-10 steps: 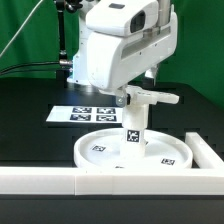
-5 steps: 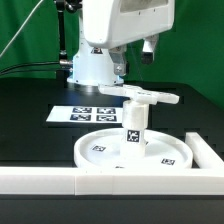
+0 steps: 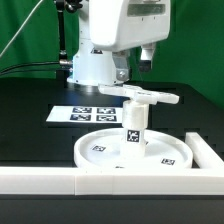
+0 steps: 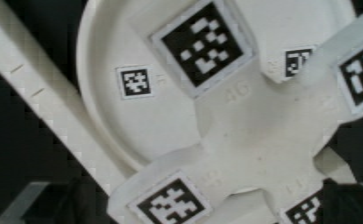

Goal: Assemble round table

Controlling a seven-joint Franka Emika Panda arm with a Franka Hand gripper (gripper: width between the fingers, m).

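Note:
The round table stands near the table's front in the exterior view. Its rimmed disc [image 3: 168, 147] lies flat, the short tagged leg [image 3: 131, 128] rises upright from the disc's middle, and the cross-shaped foot piece [image 3: 146, 96] sits on top of the leg. My gripper [image 3: 135, 66] hangs above the foot piece, apart from it, open and holding nothing. The wrist view looks straight down on the foot piece [image 4: 249, 120], whose arms carry tags, with the disc [image 4: 116, 45] beneath it.
The marker board [image 3: 85, 113] lies flat behind the disc toward the exterior view's left. A white border rail [image 3: 50, 181] runs along the front edge and turns up the exterior view's right side [image 3: 207, 151], close to the disc.
My gripper has risen from down around the foot piece to just above it. The foot piece, leg and disc stay where they were.

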